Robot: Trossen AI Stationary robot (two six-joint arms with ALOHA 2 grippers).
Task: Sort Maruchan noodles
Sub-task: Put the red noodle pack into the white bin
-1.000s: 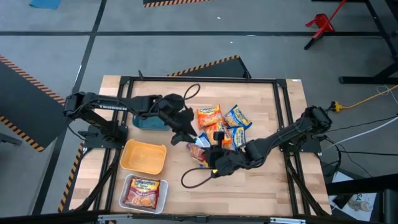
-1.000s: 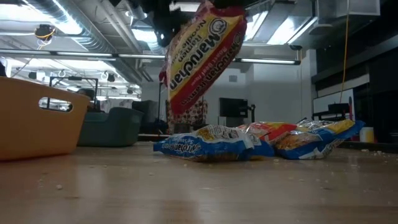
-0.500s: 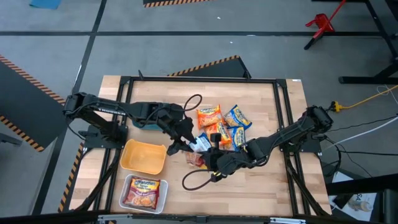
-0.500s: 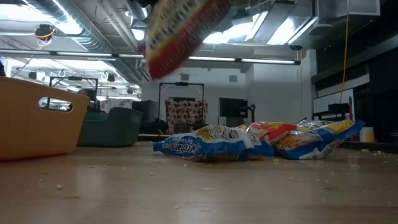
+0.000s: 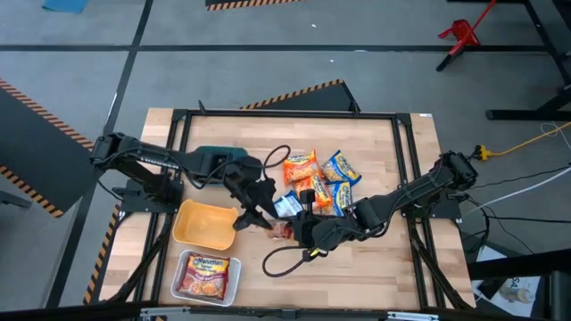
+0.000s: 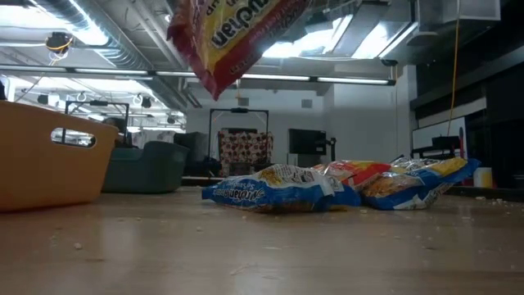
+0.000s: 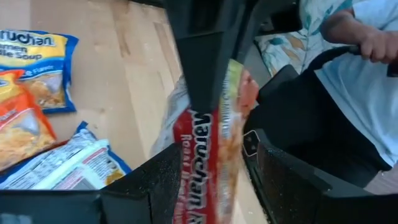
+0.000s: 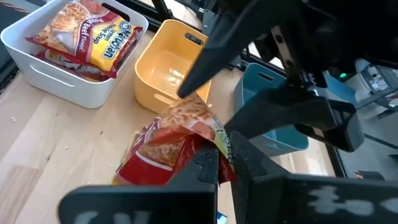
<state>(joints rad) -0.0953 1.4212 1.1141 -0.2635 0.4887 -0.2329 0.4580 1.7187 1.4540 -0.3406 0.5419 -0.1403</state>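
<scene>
A red Maruchan noodle packet [image 5: 280, 230] hangs in the air between both grippers, tilted; it also fills the top of the low view [image 6: 237, 33]. My right gripper [image 8: 225, 163] is shut on its near end. My left gripper [image 7: 212, 186] is open, with one finger on each side of the packet's other end [image 7: 211, 155]. The other noodle packets, orange [image 5: 300, 167] and blue [image 5: 340, 168], lie flat in a pile on the table. Two red packets lie in the white tray. My right gripper pinches the red packet's crumpled end [image 8: 214, 142] between its two fingers, coming level from the table's right. The packet is lifted clear of the table and slants away from the fingers toward the yellow tray. My left gripper: I cannot tell whether its fingers [image 7: 158, 180] touch the packet between them.
A yellow tray [image 5: 207, 223] stands just left of the grippers, with a white tray [image 5: 183, 283] nearer and a teal tray [image 5: 214, 160] under the left arm. A blue packet [image 6: 270, 190] lies nearest in the low view. A person [image 7: 367, 74] sits beyond the table.
My left gripper has moved toward the table's near edge and in to the red packet, so its fingers now stand around the packet's end. The packet, which hung down from my right gripper, has risen and tipped, its free end swinging up toward the yellow tray.
</scene>
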